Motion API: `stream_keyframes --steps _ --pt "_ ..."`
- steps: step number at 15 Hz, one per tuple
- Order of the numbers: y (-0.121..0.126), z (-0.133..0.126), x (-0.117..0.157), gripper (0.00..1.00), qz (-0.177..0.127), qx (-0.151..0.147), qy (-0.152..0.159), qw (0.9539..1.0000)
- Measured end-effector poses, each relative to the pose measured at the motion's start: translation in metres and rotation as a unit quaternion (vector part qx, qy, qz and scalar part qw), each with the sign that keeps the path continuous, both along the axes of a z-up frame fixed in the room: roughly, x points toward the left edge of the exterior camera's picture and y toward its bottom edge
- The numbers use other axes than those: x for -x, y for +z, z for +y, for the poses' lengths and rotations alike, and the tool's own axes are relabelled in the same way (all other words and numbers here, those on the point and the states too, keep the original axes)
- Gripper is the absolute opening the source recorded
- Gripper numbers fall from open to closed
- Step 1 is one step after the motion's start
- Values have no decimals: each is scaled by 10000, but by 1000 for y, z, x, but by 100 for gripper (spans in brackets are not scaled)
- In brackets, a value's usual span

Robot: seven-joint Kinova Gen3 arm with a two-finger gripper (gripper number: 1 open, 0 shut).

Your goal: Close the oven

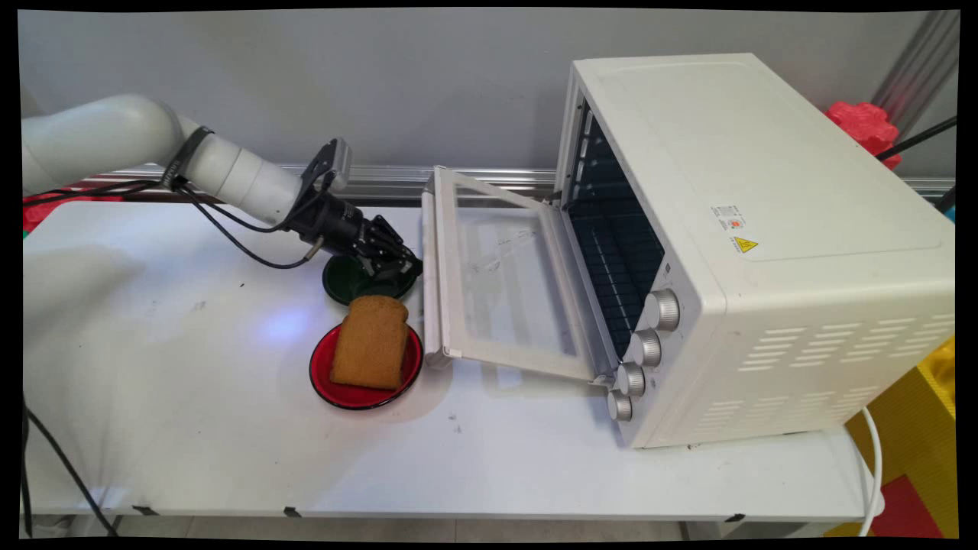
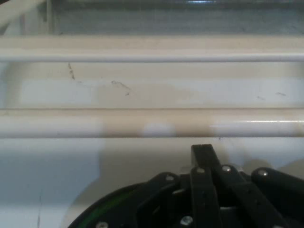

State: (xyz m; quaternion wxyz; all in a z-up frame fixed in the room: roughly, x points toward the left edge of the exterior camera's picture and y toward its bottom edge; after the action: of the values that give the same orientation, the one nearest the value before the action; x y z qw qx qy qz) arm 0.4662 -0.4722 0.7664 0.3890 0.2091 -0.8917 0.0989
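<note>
My gripper (image 1: 407,264) hangs low over a dark green plate (image 1: 342,283), its fingers shut with nothing between them. It points at the handle (image 1: 430,267) of the white oven's open door (image 1: 504,283) and is just short of it. In the hand view the fingertips (image 2: 203,151) are pressed together right before the pale handle bar (image 2: 152,123), and the green plate's rim (image 2: 97,211) shows at the lower left. A slice of brown toast (image 1: 370,342) lies on a red plate (image 1: 359,393) just in front of the green plate.
The white toaster oven (image 1: 764,229) fills the table's right half, with several knobs (image 1: 646,347) down its front and a dark rack inside (image 1: 615,252). Its door lies folded down to the left. Black cables (image 1: 229,229) hang from the arm. A red object (image 1: 863,122) sits behind the oven.
</note>
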Motion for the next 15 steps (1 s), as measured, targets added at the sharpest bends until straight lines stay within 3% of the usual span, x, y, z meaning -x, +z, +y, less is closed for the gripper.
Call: stream_keyframes --steps 10,15 --pt "-6 -5 8 0 17 1 2 10000" --pt "4 -10 9 0 101 73 -4 9999"
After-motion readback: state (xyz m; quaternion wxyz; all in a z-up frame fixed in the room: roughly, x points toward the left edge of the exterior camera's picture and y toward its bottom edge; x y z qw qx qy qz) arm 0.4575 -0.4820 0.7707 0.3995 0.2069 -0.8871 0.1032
